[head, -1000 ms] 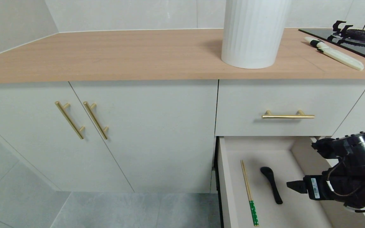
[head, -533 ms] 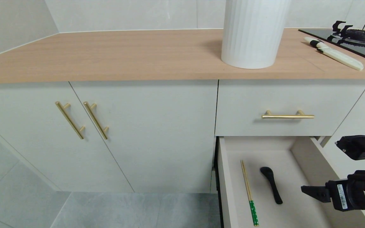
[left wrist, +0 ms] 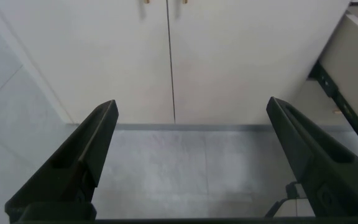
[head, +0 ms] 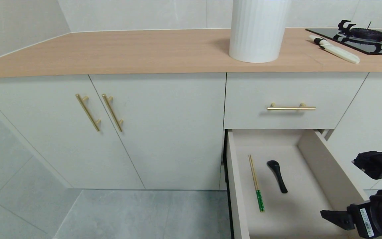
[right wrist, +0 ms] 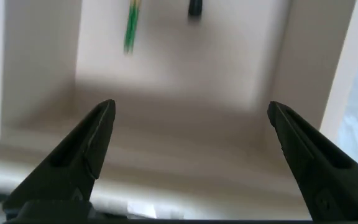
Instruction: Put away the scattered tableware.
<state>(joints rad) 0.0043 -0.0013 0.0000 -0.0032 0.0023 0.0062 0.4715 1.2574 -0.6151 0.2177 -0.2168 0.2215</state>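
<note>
Green-tipped chopsticks (head: pixel 255 183) and a black spoon (head: pixel 277 171) lie in the open drawer (head: pixel 320 166), so that much looks done; a knife (head: pixel 335 53) near the counter's (head: pixel 144 49) right edge probably remains, then shutting the drawer. Both gape empty: right claw (right wrist: pixel 190 107) by the drawer's front, left claw (left wrist: pixel 191 104) elsewhere

Open drawer (head: pixel 321 166) — chopsticks (head: pixel 255 179) and black spoon (head: pixel 277 172) lie apart on its floor.
</note>
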